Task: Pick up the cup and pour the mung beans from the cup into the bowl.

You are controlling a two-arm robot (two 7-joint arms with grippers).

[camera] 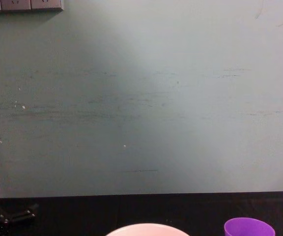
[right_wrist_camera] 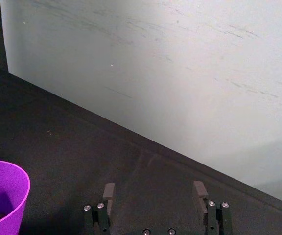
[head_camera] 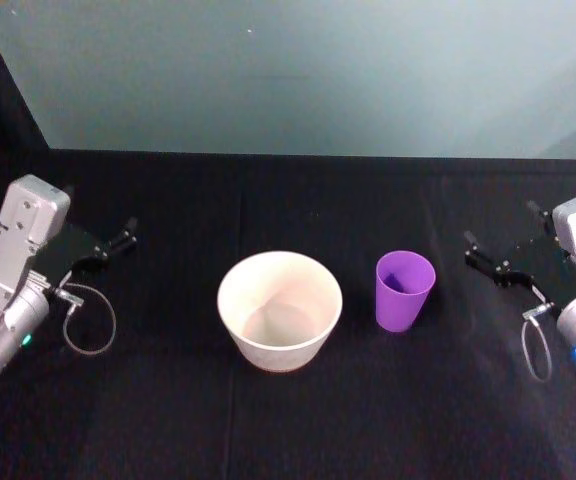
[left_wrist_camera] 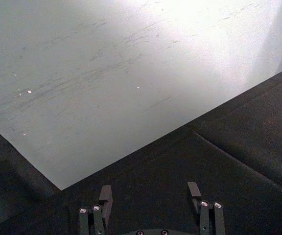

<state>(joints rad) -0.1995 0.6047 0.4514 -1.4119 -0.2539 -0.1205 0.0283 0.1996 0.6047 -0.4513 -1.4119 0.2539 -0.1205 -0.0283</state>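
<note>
Black worktop [head_camera: 288, 430] fills the lower two-thirds or so of the head view. At its centre stands the bowl [head_camera: 278, 350], with the cup [head_camera: 404, 292] upright just to its right. The left claw [head_camera: 125, 237] sits mid-left and the right claw [head_camera: 471, 250] mid-right, both released, fingers apart, well clear of cup and bowl.

Lighting is moderate and diffuse. In my left wrist view one patch of the wall [left_wrist_camera: 190, 24] washes out to white glare. In my chest view the wall is dimmer on my left and brighter on my right. The black table cloth [head_camera: 288, 430] absorbs light and shows no distinct shadows. The bowl [head_camera: 278, 350] and the cup [head_camera: 405, 295] have soft shade inside.
</note>
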